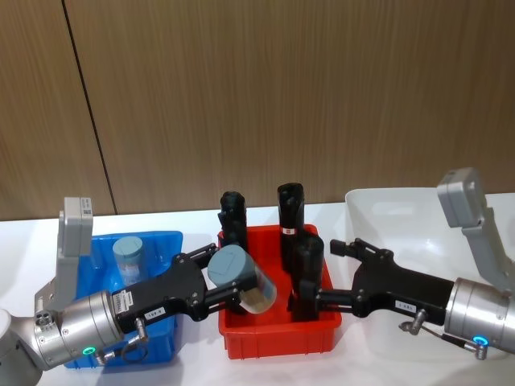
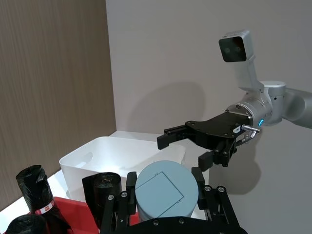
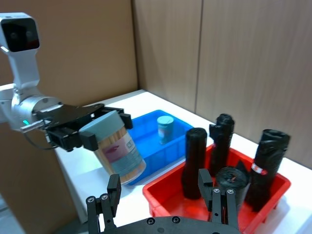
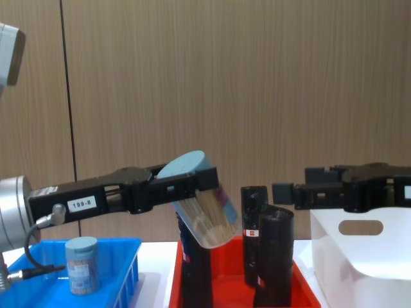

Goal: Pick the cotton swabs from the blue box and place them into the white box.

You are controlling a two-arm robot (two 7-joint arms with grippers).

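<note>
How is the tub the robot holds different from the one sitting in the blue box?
The held tub is tilted; the boxed tub stands upright in the blue box. The held tub is up in the air over the red crate, clamped in the left gripper; the boxed tub rests untouched. Both are small round tubs with pale-blue lids.

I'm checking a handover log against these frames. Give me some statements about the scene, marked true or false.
1. The left gripper is shut on a cotton swab tub. True.
2. That tub is upright. False: it is tilted.
3. The blue box is empty. False: a second tub stands in it.
4. The right gripper is open, holding nothing. True.
5. The black bottles stand in the white box. False: they stand in the red crate.
</note>
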